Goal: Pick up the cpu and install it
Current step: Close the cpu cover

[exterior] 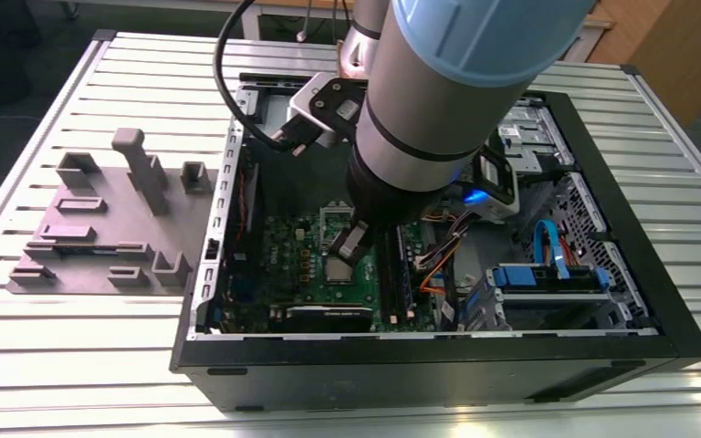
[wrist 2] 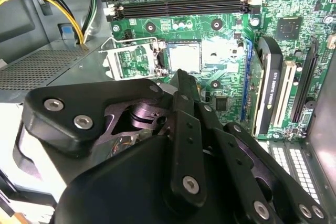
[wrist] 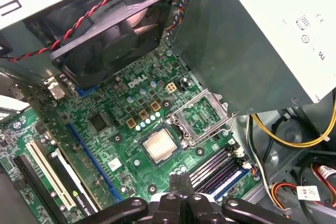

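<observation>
Sitting flat in the socket near the middle of the motherboard, the cpu shows its silver-grey top in both wrist views, and nothing touches it. Beside it the socket's metal load plate stands hinged open, so the chip looks placed but not clamped down; that is a judgement from how the parts lie. The gripper hangs just above the board, close to the cpu on the side toward the memory slots, and its two fingertips appear pressed together with nothing between them, so the claw reads as narrow and empty. In the exterior view the arm reaches down into the open computer case, which lies on its side on the slatted bench, with a grey parts holder right beside the case on the exterior view's left. By this showing the picking and seating are done, while the retention plate is not yet closed.
</observation>
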